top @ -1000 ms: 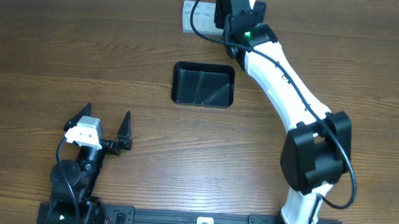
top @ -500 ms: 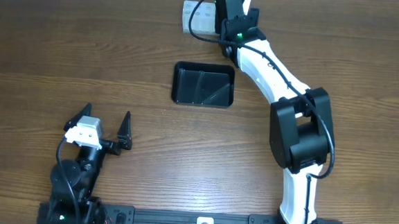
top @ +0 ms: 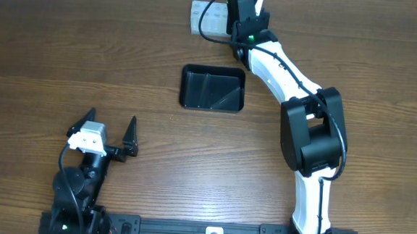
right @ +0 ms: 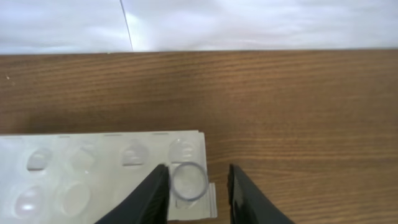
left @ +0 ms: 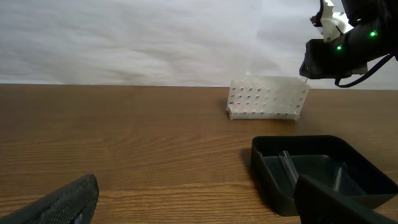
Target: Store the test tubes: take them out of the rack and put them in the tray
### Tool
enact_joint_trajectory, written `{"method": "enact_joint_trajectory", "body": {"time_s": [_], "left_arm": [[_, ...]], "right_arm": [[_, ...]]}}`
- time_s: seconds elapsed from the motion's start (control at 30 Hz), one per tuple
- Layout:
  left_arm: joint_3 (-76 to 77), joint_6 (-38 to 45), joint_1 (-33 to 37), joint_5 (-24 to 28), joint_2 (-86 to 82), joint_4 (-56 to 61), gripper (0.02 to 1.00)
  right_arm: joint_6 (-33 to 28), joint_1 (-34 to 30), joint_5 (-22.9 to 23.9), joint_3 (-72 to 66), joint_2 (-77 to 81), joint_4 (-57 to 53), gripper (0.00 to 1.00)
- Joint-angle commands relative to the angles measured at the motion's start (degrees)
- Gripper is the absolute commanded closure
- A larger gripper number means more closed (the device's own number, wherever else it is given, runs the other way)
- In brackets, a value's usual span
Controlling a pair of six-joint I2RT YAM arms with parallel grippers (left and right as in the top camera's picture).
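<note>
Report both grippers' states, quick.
Left gripper: open, empty.
Right gripper: open, straddling a test tube in the rack, not gripping it.

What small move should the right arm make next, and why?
Probably close the right gripper on the tube. In the right wrist view its open fingers straddle the tube's rim at the end of the rack, with a gap on each side, so nothing is gripped yet. Lifting would come after.

Lab setting: test-tube rack [left: 267, 99] on wooden table [top: 89, 52].
</note>
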Motion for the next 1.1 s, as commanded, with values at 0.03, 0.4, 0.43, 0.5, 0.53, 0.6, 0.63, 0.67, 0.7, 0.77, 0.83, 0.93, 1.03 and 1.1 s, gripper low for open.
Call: {"method": "enact_joint_trajectory", "body": {"time_s": [0.03,0.4,0.43,0.5,0.53,0.6,0.63,0.67,0.7,0.77,0.83,0.93,1.03,1.1], "left_arm": [[-0.2,0.4,0.4,0.4,-0.3,-0.2,0.02],[-0.2,0.4,0.4,0.4,-0.3,-0.2,0.02],[-0.2,0.4,0.4,0.4,-0.3,-0.2,0.018],[-0.2,0.4,0.4,0.4,-0.3,-0.2,0.018],[-0.2,0.4,0.4,0.4,-0.3,-0.2,0.018],[-0.2,0.4,0.4,0.4,-0.3,-0.2,0.018],[-0.2,0.4,0.4,0.4,-0.3,-0.2,0.018],[-0.2,0.4,0.4,0.4,-0.3,-0.2,0.018],[-0.2,0.4,0.4,0.4,-0.3,-0.2,0.018],[-0.2,0.4,0.4,0.4,-0.3,-0.2,0.018],[-0.2,0.4,0.4,0.4,-0.3,-0.2,0.018],[-0.2,0.4,0.4,0.4,-0.3,-0.2,0.018],[-0.2,0.4,0.4,0.4,-0.3,-0.2,0.018],[-0.2,0.4,0.4,0.4,-0.3,-0.2,0.018]], "right_arm": [[-0.1,-0.3,-1.2,0.4,0.9,0.4,0.776],[-0.1,-0.3,-1.1,0.4,0.9,0.5,0.895],[-0.1,-0.3,-1.1,0.4,0.9,0.5,0.899],[-0.1,-0.3,-1.1,0.4,0.9,0.4,0.915],[-0.1,-0.3,-1.1,0.4,0.9,0.4,0.923],[-0.1,-0.3,-1.1,0.4,0.9,0.4,0.934],[-0.1,-0.3,-1.1,0.4,0.9,0.4,0.941],[-0.1,-0.3,-1.1,0.4,0.9,0.4,0.943],[-0.1,-0.3,-1.1,0.4,0.9,0.5,0.95],[-0.1,-0.3,-1.1,0.4,0.9,0.5,0.952],[-0.3,-0.3,-1.1,0.5,0.8,0.5,0.956],[-0.3,-0.3,-1.1,0.6,-0.1,0.4,0.963],[-0.3,-0.3,-1.1,0.8,-2.0,0.1,0.961],[-0.3,-0.3,-1.1,0.9,-4.2,0.1,0.963]]}}
